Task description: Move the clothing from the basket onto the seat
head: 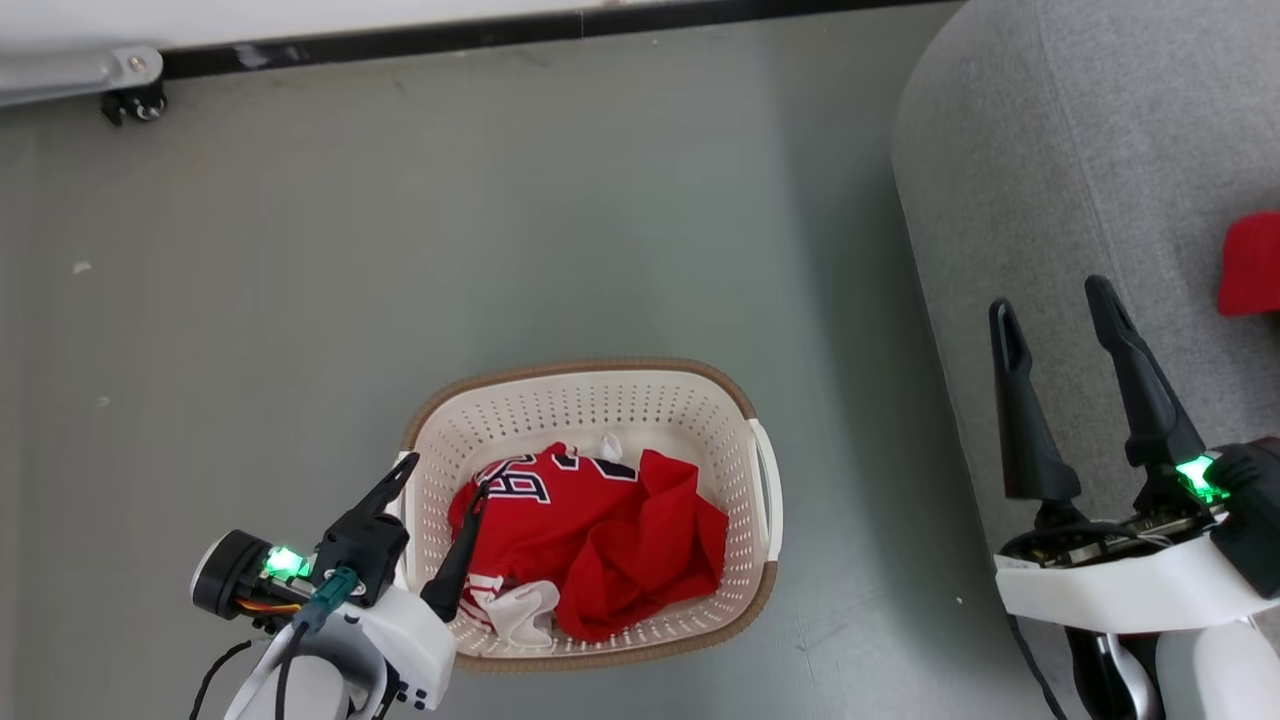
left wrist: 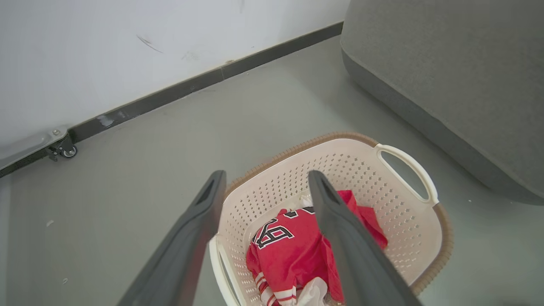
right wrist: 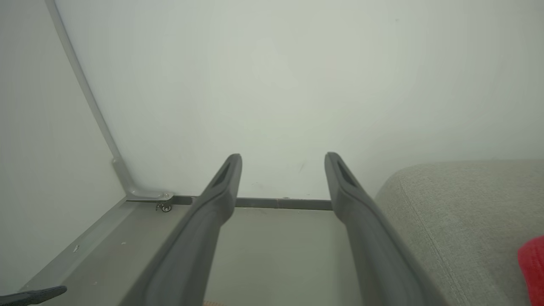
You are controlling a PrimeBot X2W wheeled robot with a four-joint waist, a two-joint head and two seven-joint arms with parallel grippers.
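- Left end effector point(head: 446, 475): fingers spread wide, empty, poised across the left rim of the basket point(head: 580, 368).
- Right end effector point(head: 1048, 295): fingers spread wide, empty, over the seat point(head: 1080, 150).
- Clothing point(head: 600, 540): crumpled in the basket, on the floor point(head: 300, 300) left of the seat.
- Red fabric piece point(head: 1250, 265): on the seat, far right.

Smooth grey floor point(head: 500, 230) meets white wall point(left wrist: 106, 51) along a dark skirting strip point(head: 450, 37); small caster point(head: 135, 105) nearby

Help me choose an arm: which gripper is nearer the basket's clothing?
The left gripper, open above the basket beside the clothing; the right gripper hangs over the seat.
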